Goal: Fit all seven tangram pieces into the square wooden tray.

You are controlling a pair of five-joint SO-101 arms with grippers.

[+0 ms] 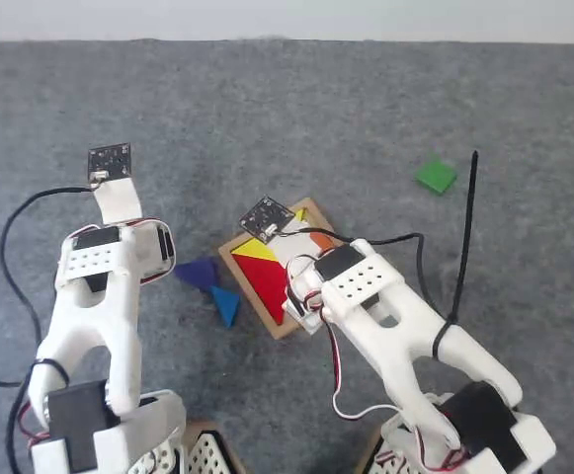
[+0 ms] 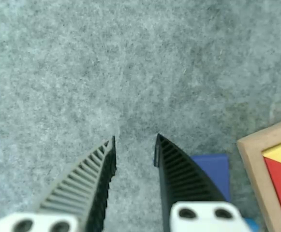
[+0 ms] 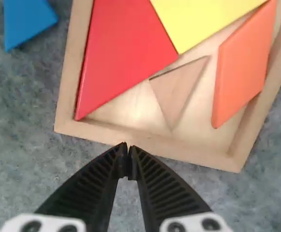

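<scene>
The square wooden tray [image 1: 279,326] lies mid-table and holds a red triangle [image 3: 125,53], a yellow triangle [image 3: 203,19], an orange parallelogram [image 3: 242,63] and a wood-coloured small triangle [image 3: 176,92]. My right gripper [image 3: 127,152] is shut on nothing, its tips just over the tray's outer rim [image 3: 155,145]. Left of the tray, a dark blue piece [image 1: 198,272] and a light blue triangle [image 1: 225,304] lie on the carpet. My left gripper [image 2: 134,145] hangs open above bare carpet, with the dark blue piece [image 2: 213,169] beside one finger. A green square [image 1: 435,176] sits far right.
Grey carpet covers the whole table. A black cable [image 1: 464,247] runs up from the right arm to just right of the green square. Another black cable [image 1: 15,247] loops left of the left arm.
</scene>
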